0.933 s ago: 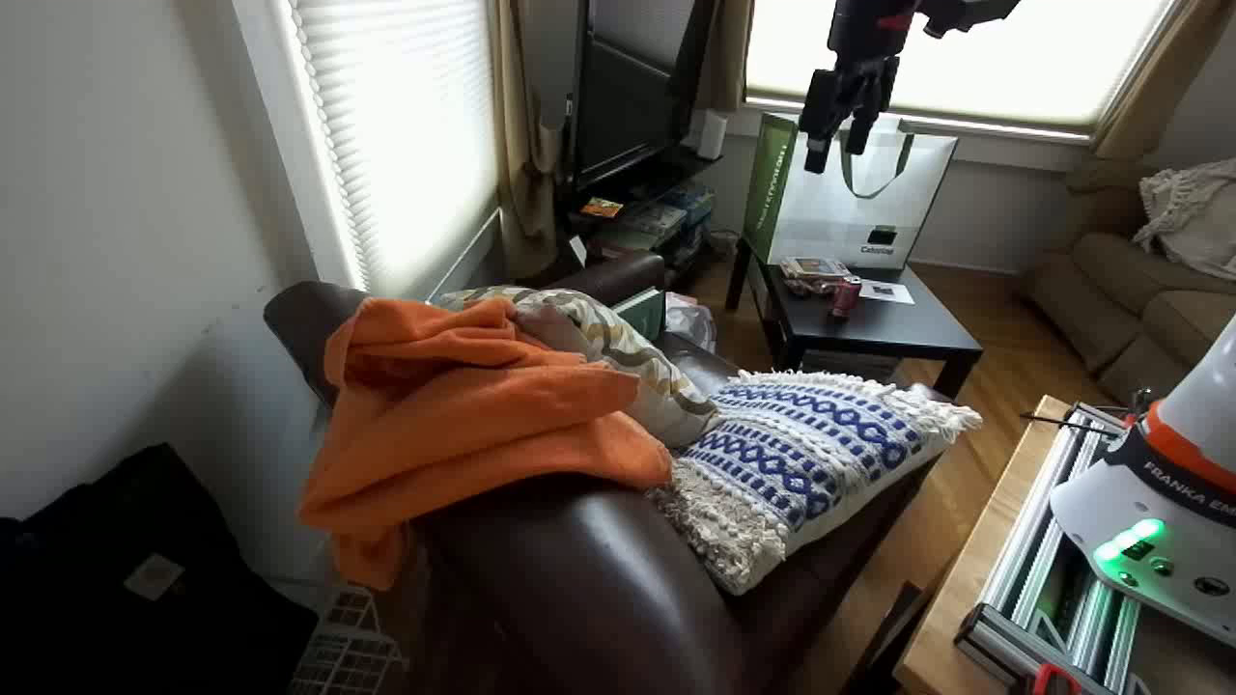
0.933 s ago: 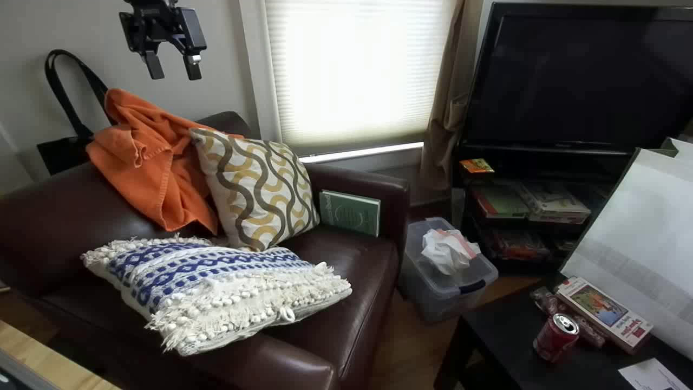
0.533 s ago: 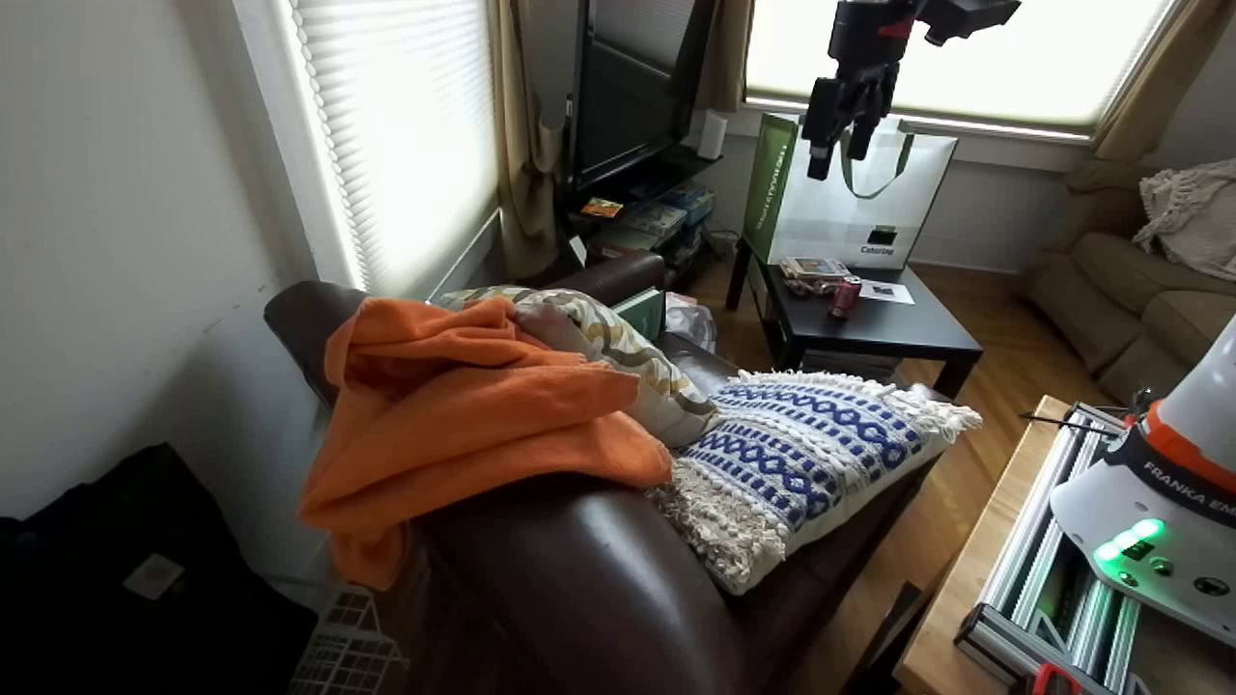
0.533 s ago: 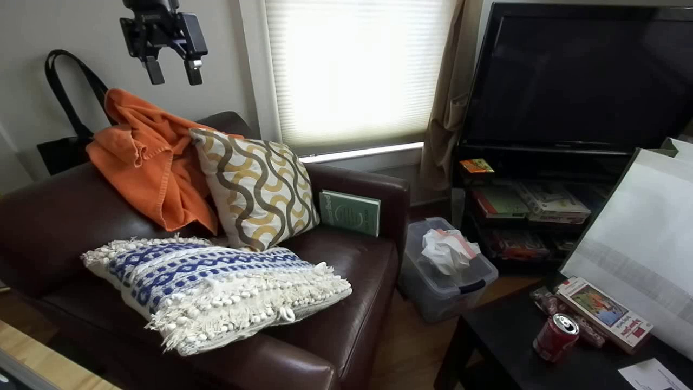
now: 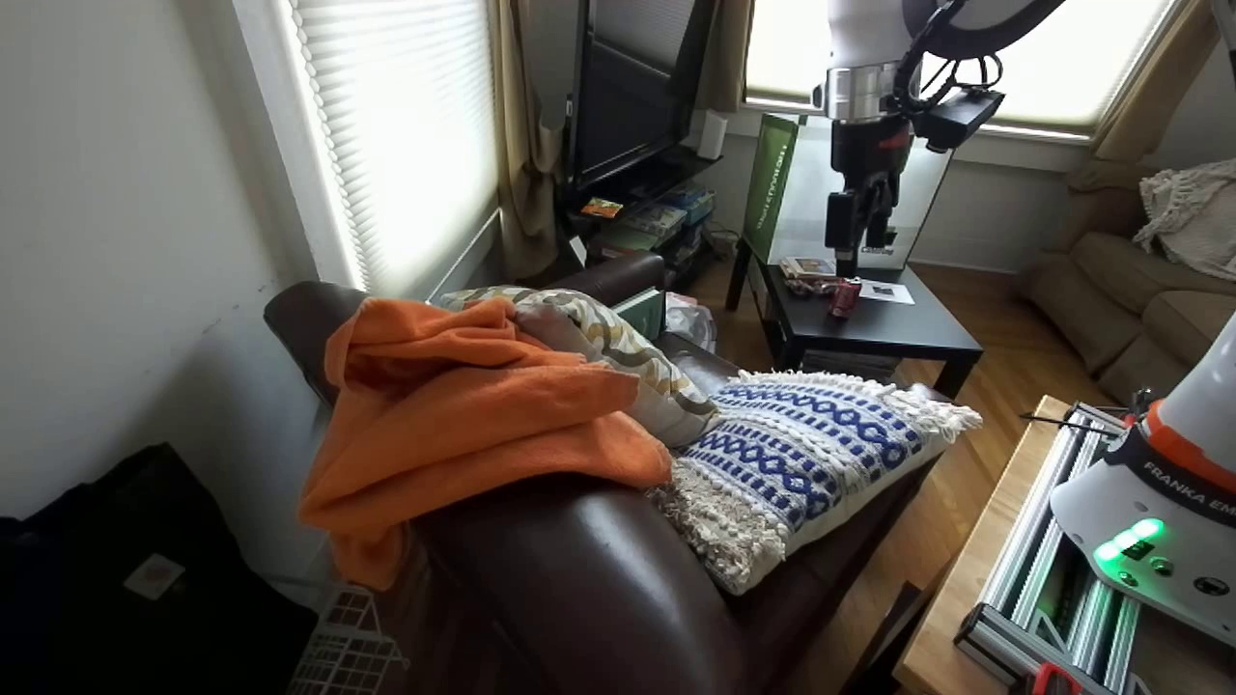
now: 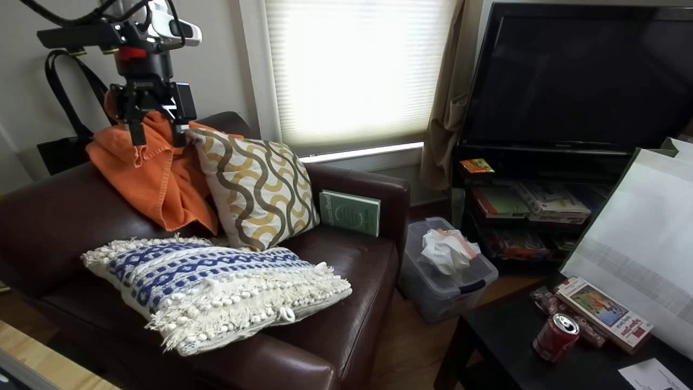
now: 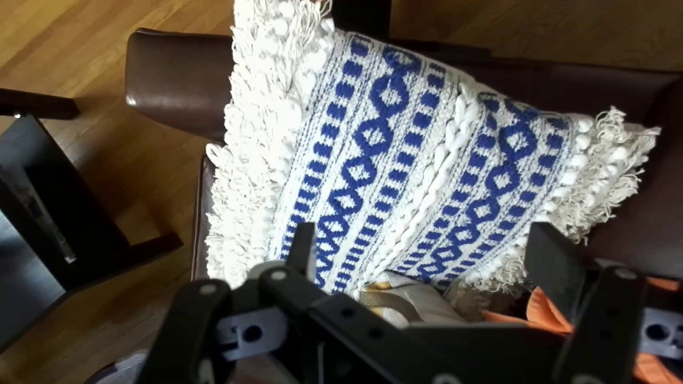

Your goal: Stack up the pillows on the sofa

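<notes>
The blue-and-white knit pillow lies flat on the seat of the dark brown leather sofa, its fringed edge over the front arm. Behind it, the pale patterned pillow leans on the sofa back, its lower edge meeting the knit one. My gripper hangs in the air, fingers down and apart, nothing between them. In that exterior view it overlaps the orange blanket and the patterned pillow's top corner. From the wrist view, the open gripper is above the knit pillow; a little of the patterned pillow shows below.
An orange blanket drapes over the sofa back. A green book stands against the far arm. Beyond are a plastic bin and a black table carrying a red can and a large paper bag.
My gripper has come down in both exterior views, bringing more of the arm into sight. It was open throughout. Pillows and blanket have not moved.
</notes>
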You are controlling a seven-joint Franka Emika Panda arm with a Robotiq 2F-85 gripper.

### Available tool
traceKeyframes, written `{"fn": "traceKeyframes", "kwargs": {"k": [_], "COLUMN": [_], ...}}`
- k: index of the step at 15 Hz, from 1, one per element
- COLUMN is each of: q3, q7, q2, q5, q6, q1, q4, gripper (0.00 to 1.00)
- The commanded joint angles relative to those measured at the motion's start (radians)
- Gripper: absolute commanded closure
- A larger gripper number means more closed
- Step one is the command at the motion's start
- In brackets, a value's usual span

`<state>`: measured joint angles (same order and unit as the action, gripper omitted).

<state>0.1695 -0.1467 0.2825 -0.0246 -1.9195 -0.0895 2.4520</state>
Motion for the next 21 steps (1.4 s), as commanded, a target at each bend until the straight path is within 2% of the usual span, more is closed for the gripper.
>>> {"fn": "traceKeyframes", "kwargs": {"k": [1,9,12,13,21], "q3": [-0.008,-0.008,0.007,0.014,0.099], "q7": [-0.002,-0.002,0.025,0.072,0.181], "q2": [-0.002,-0.001,-0.107,-0.148,-0.482], "q5": [-0.002,-0.002,-0.038,-0.045,-0.076], "q6": [0.003,0.003,0.027,0.032,0.018], "q1": [-0.011,-0.011,-0.021,-0.036,-0.157], "q4": [-0.001,-0.001,-0.07,-0.085,-0.179], "gripper": [0.0,0.0,0.0,0.0,0.0]}}
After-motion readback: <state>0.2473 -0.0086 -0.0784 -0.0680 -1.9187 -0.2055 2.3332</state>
